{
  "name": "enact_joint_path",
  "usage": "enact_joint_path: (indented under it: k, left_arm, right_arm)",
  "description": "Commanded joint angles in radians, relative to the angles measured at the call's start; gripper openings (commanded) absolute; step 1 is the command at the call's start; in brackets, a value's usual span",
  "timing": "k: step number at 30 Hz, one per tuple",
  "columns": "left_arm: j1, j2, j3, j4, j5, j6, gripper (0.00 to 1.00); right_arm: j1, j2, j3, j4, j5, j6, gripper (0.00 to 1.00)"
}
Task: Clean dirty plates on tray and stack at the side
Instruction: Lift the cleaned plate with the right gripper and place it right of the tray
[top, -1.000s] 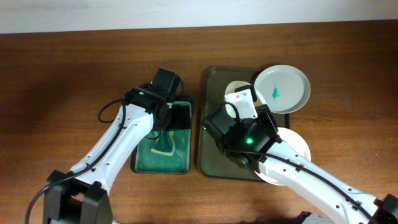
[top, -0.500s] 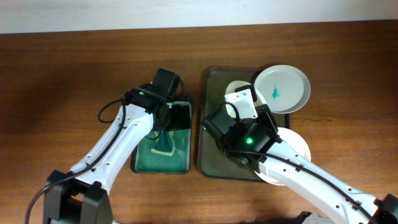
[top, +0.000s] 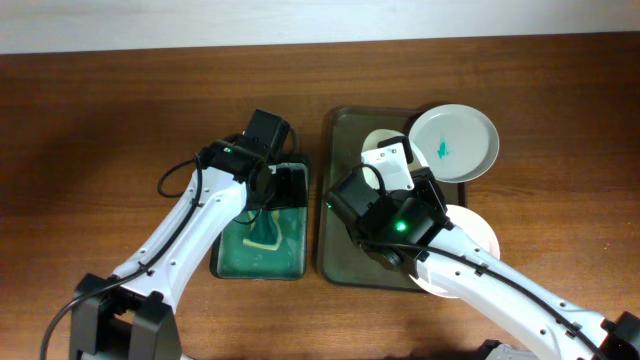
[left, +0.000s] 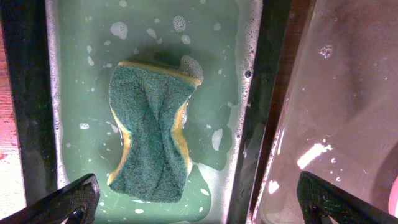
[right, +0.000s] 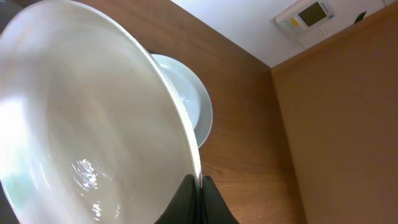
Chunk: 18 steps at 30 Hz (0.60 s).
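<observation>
**White plate pinched by its rim over the tray**

White porcelain fills the left half of my right wrist view. My right claw (right: 199, 188) is pressed together on the rim of the held plate (right: 93, 124), which stands tilted on edge with wet streaks on its inner face. From overhead this plate is mostly hidden under my right arm, over the far half of the tray (top: 340, 240).

My left claw (left: 199, 208) hangs spread wide, gripping nothing, with its two dark fingertips (left: 68, 202) at the bottom corners of the left wrist view. Directly below it, a green and yellow sponge (left: 152, 130) lies twisted in the pale, foamy water of the basin (left: 25, 93). The basin sits just left of the tray on the brown wooden worktop (top: 100, 120).

Closest to me on the right, the near plate (top: 482, 230) lies across the tray's right edge, partly under my right arm. Farthest away is the stained plate (top: 455, 143), with a small teal smear near its middle. It rests over the tray's far right corner and overhangs the rim.
</observation>
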Motion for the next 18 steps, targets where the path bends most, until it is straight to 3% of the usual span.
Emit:
enact_joint_path:
  k: [1,15,18]
  left_arm:
    - [0.006,-0.011,0.011,-0.002,0.008,0.009,0.99]
    - [0.006,-0.011,0.011,-0.002,0.008,0.009,1.0]
    - [0.006,-0.011,0.011,-0.002,0.008,0.009,1.0]
  right_arm:
    - [0.006,-0.018,0.024,0.0,0.035,0.016,0.04]
    - [0.006,-0.018,0.024,0.011,0.034,0.018,0.04]
    - [0.005,-0.021,0.035,0.018,-0.019,0.098,0.04]
